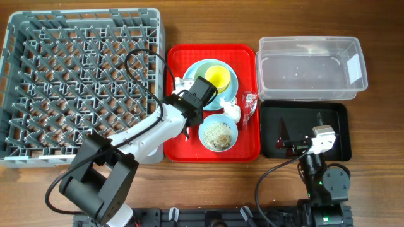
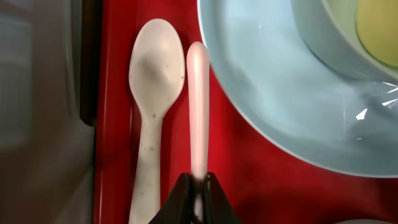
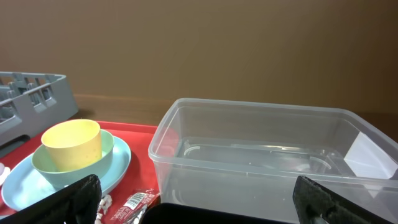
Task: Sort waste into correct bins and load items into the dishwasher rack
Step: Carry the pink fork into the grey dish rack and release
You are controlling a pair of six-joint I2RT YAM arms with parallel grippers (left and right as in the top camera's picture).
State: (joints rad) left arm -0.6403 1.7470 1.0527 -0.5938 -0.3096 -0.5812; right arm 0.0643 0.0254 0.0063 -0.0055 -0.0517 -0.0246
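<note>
My left gripper (image 2: 198,190) is shut on the handle of a white plastic fork (image 2: 198,106), whose tines are hidden. It lies on the red tray beside the white spoon (image 2: 154,68) and the light blue plate (image 2: 280,106). From overhead the left gripper (image 1: 191,99) is at the plate's (image 1: 235,81) left edge. The yellow cup (image 1: 218,76) stands in the pale green bowl (image 3: 74,167) on the plate. The light blue bowl (image 1: 218,134) holds rice scraps. The tissue (image 1: 232,112) and red wrapper (image 1: 249,106) lie by it. My right gripper (image 3: 205,205) is open and empty over the black tray (image 1: 334,126), facing the clear tub (image 3: 261,143).
The grey dishwasher rack (image 1: 82,88) fills the left side with nothing in it. The red tray (image 1: 246,151) sits in the middle. The clear tub (image 1: 309,66) stands at the back right, with the black tray in front of it. My left arm crosses the tray's front left corner.
</note>
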